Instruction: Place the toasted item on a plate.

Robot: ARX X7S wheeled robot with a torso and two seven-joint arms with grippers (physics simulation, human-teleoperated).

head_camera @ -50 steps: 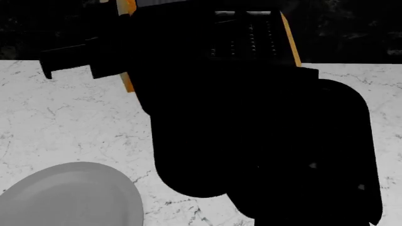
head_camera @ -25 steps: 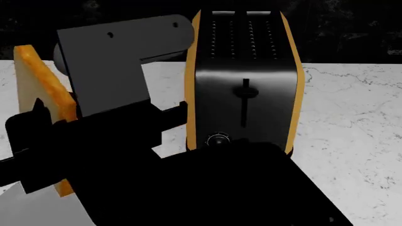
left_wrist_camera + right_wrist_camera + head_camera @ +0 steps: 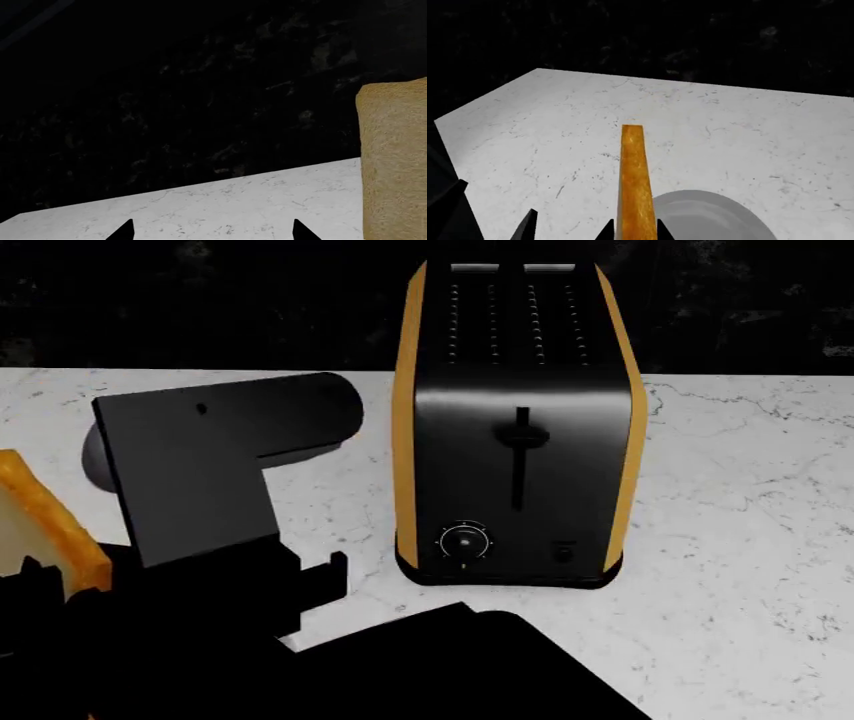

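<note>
- White marble counter fills the near ground, with the robot's black arm links crossing its near-left part in the head view.
- Nearest on the left, the right gripper is clenched on the toasted item. Its jaws press on the two flat faces, so the slice stands upright on edge with the golden crust towards the wrist camera.
- Just beyond and below the slice, the plate lies flat on the counter. From the wrist, the slice lines up with the plate's edge rather than its middle, and how high it hangs I cannot tell.
- To do this step well, I would carry the slice over the plate's middle, roll the wrist so a broad face turns down, lower it close, and only then let go. Dropped on edge, it would likely topple and could slide off the rim.
- The left gripper is spread and empty, beside the slice, and should keep clear of the descent.
- Further back at centre stands the black toaster with orange sides, well apart from the slice.
- Farthest back is a dark wall.
</note>
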